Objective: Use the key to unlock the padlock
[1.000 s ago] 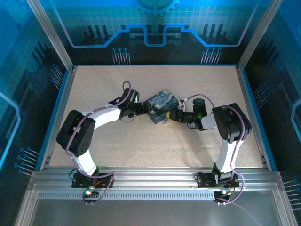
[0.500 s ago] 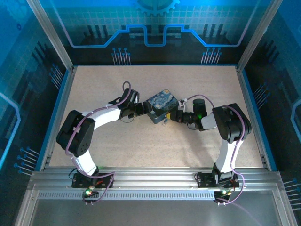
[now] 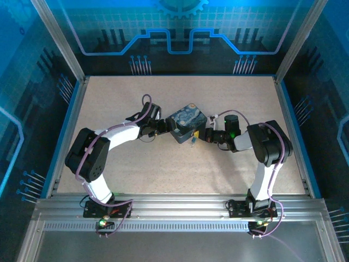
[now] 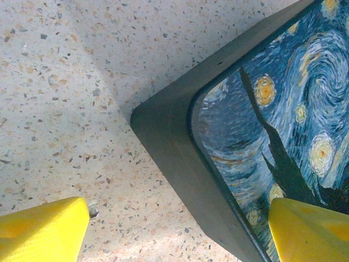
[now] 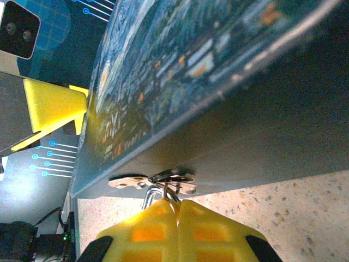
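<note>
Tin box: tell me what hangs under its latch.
The thin shackle of the padlock hangs from the silver latch on the tin box. The shut right claw sits below, its yellow fingers covering the padlock's body.

speckled table [image 3: 163, 164], starry-night tin box [image 3: 187, 121] resting on it

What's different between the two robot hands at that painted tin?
The left gripper has its fingers wide apart, straddling a corner of the tin; the right gripper has them pressed together. The left gripper faces plain tin wall, the right gripper the metal latch. Both have yellow fingertips.
</note>
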Available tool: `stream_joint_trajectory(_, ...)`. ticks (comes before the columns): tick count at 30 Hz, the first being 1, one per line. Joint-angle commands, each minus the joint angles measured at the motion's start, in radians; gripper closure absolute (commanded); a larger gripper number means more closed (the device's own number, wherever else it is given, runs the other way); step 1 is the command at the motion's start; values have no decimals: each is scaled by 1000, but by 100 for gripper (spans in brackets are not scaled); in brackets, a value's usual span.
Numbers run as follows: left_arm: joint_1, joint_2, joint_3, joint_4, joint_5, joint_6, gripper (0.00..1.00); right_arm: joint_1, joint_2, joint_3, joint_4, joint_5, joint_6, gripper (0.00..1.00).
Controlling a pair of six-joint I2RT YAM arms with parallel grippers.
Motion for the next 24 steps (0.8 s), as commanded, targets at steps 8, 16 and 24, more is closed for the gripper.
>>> stream_joint_trajectory(8, -14, -5, -26, -75, -14, -1, 13, -36, -40, -40, 6, 39, 18, 100)
stream_joint_trajectory(16, -15, -5, -29, -74, -16, -1, 13, -40, -46, -46, 5, 49, 20, 100)
stream_joint_trajectory(24, -16, -5, -30, -74, -16, -1, 13, -46, -62, -59, -45, 52, -22, 100)
